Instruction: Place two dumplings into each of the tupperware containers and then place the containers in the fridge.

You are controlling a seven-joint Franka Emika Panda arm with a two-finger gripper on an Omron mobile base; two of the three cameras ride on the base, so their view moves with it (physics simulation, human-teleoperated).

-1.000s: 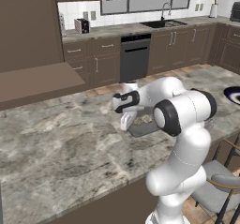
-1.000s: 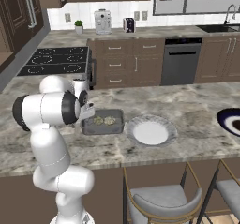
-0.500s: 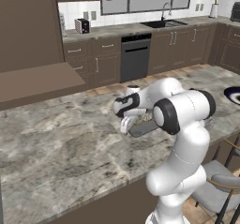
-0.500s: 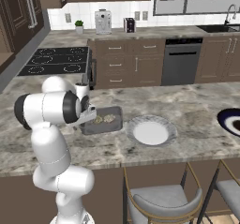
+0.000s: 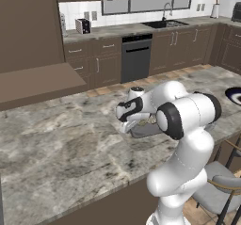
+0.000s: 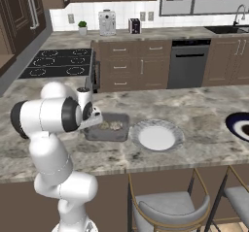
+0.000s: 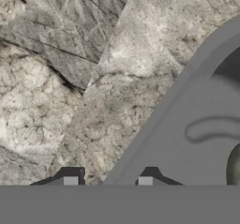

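Observation:
The dark grey tupperware container point(image 6: 111, 130) lies on the marble counter point(image 6: 194, 114) with two dumplings point(image 6: 115, 125) inside. From the left base view the container point(image 5: 145, 130) is half hidden behind my arm. My gripper point(image 6: 92, 124) is down at its left end. In the hand view the gripper point(image 7: 108, 183) straddles the container's rim point(image 7: 154, 124), one fingertip point(image 7: 70, 181) outside on the counter and the other inside, still open around that wall. A dumpling point(image 7: 234, 167) shows at the right edge. The fridge is out of view.
A round pale grey plate point(image 6: 155, 137) sits right beside the container. A dark-rimmed plate point(image 6: 240, 125) lies at the counter's far right end. Stools point(image 6: 165, 207) stand under the front edge. A stovetop point(image 6: 56, 63) lies beyond on the left.
The fingers are still open around the container's left rim. The hand has dropped slightly onto the rim; the container stays in place.

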